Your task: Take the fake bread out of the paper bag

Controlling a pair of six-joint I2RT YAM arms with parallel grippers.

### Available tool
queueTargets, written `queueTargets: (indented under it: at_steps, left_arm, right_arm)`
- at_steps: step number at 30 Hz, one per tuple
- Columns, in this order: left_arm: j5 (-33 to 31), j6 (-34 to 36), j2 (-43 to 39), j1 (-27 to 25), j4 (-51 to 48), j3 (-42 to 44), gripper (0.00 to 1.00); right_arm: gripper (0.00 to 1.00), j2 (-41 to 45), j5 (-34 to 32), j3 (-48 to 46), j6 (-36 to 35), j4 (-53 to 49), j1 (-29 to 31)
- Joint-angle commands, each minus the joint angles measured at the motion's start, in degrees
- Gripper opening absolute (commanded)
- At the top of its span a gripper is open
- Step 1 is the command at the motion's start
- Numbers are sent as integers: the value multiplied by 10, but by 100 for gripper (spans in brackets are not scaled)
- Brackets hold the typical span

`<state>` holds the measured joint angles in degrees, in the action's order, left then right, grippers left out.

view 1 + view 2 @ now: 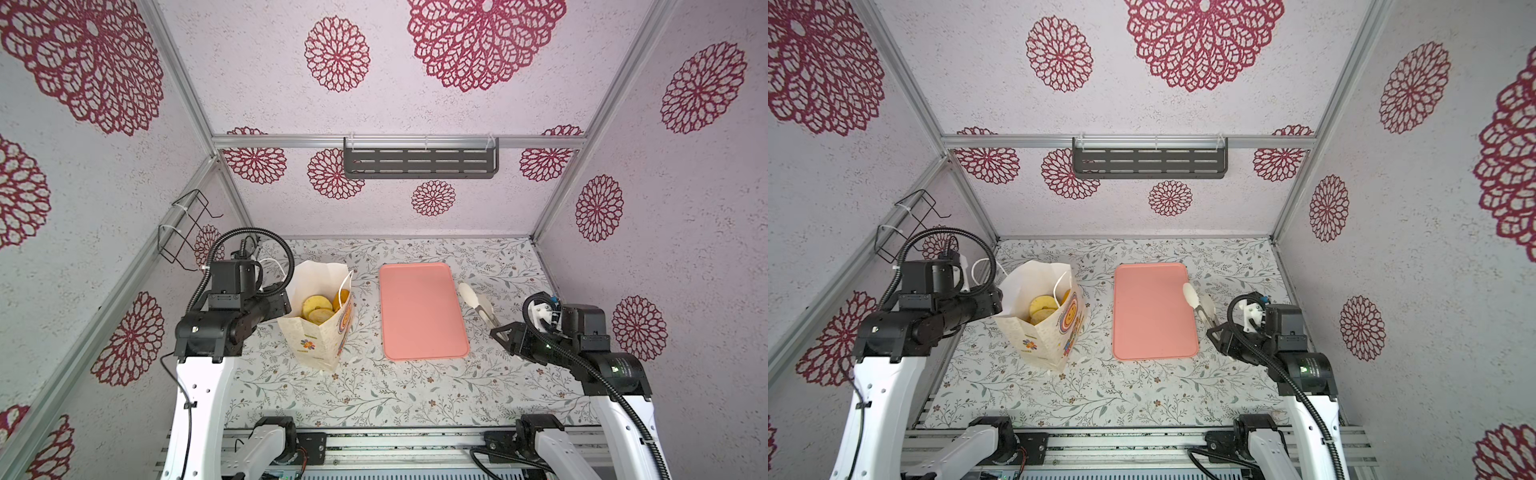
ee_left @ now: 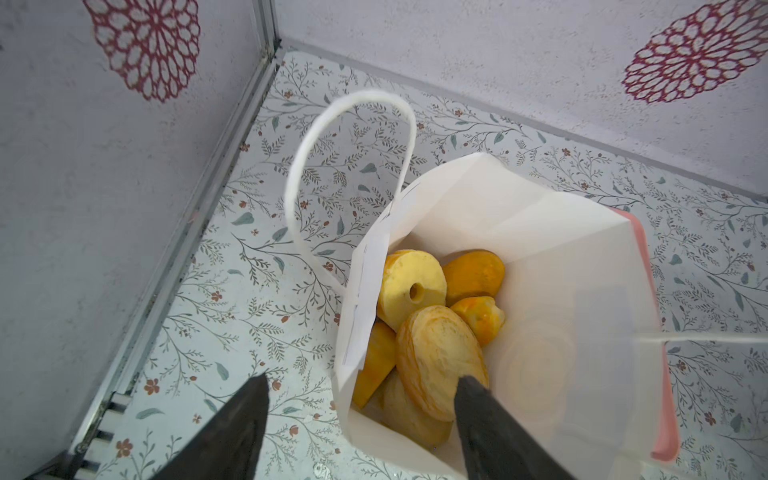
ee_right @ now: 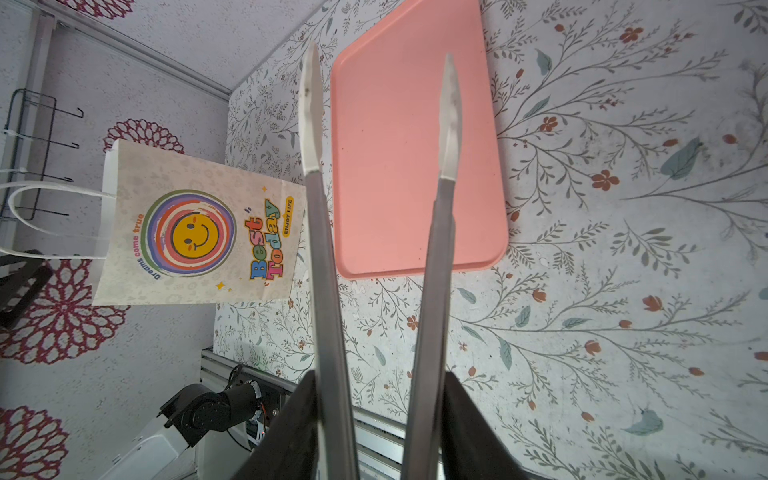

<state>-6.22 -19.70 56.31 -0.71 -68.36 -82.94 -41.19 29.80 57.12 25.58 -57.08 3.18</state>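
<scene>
Tongs [image 3: 322,249] sit clamped in right gripper [image 3: 380,382]; left gripper [image 2: 363,380] gapes wide, empty, above paper bag [image 2: 561,270].

Left tool [image 2: 362,377], jaws wide apart, right tool [image 3: 379,376] clamped on tongs [image 3: 322,249]

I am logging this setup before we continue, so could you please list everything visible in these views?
paper bag: one, cream with colourful prints, standing open on the table's left
fake bread: about six showing, golden-orange and pale yellow, inside the bag
tray: one, pink, table centre
tongs: one pair, metal with pale tips, held right of the tray
shelf: one, dark grey, back wall
wire rack: one, black, left wall
table: one, floral cover
left gripper: one, black, open, straddling the bag's rim
right gripper: one, black, shut on the tongs
</scene>
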Motion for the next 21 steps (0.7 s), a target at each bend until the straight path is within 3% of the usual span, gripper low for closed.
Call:
queueTargets:
  at_steps: [1,6,14,21]
  left_arm:
    - [-22,5,-30,2,-16,-20,84]
    - [-40,16,-14,3,-27,5,85]
    - [83,46,44,59,52,61,83]
    - [119,45,111,91,74,40,75]
  right_arm:
    - [44,0,1,16,6,17,3]
    - [44,-3,2,14,7,21,4]
    - [44,-2,6,19,3,14,4]
    - [44,-1,7,14,3,16,4]
